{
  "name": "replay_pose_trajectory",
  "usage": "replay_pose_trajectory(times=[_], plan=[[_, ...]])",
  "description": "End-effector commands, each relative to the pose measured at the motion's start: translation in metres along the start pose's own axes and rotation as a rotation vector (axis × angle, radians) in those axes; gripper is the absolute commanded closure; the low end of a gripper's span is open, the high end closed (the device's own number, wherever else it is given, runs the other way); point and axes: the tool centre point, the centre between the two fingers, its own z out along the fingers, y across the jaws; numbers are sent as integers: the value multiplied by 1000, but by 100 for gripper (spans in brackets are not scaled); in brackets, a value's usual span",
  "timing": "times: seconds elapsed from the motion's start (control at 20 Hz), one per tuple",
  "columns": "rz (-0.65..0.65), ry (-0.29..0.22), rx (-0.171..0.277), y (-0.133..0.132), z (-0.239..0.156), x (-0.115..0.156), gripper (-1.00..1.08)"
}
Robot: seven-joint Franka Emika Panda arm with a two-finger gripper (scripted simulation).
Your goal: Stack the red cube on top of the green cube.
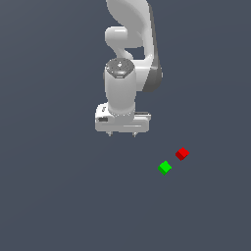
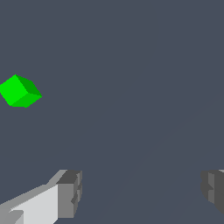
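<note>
Setting: simulated scene | Evidence: a flat, featureless dark grey ground [image 1: 49, 196] is rendered; smooth white arm [image 1: 128, 59] and plain cubes are shown without texture.

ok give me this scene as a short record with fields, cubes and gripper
red cube: on the surface, not held, not seen in wrist view
green cube: on the surface, beside the red cube, apart from it
stack: not yet made
gripper: open, empty, to the exterior view's left of both cubes
fingers: spread wide, nothing between them
</note>
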Motion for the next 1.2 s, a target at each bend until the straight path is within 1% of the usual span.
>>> replay_pose_trajectory(times=[0.0,0.15,0.25,0.4,0.5,0.7,1.0,1.15], plan=[[0,0,0,0,0,0,-92],[-9,0,0,-4,1,1,-92],[-24,0,1,-12,4,4,-92],[-61,-1,1,-31,11,10,-92],[-96,-2,2,-48,17,14,-92],[-189,-4,3,-96,33,23,-92],[-375,-7,3,-193,65,28,-92],[-452,-9,3,-232,78,25,-92]])
